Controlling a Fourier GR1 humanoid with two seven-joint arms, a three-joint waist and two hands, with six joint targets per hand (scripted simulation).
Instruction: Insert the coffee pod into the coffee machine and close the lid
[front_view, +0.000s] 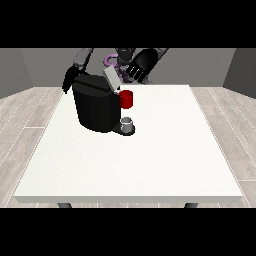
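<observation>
While a grey cup sits on the drip platform at the foot of the coffee machine (96, 106), whose lid (111, 78) is raised, the hand at the view's right (139, 66) hovers behind with fingers loosely spread, holding nothing, and could knock the lid shut in reaching down; the hand at the view's left (67, 80) is too hidden to judge.
</observation>
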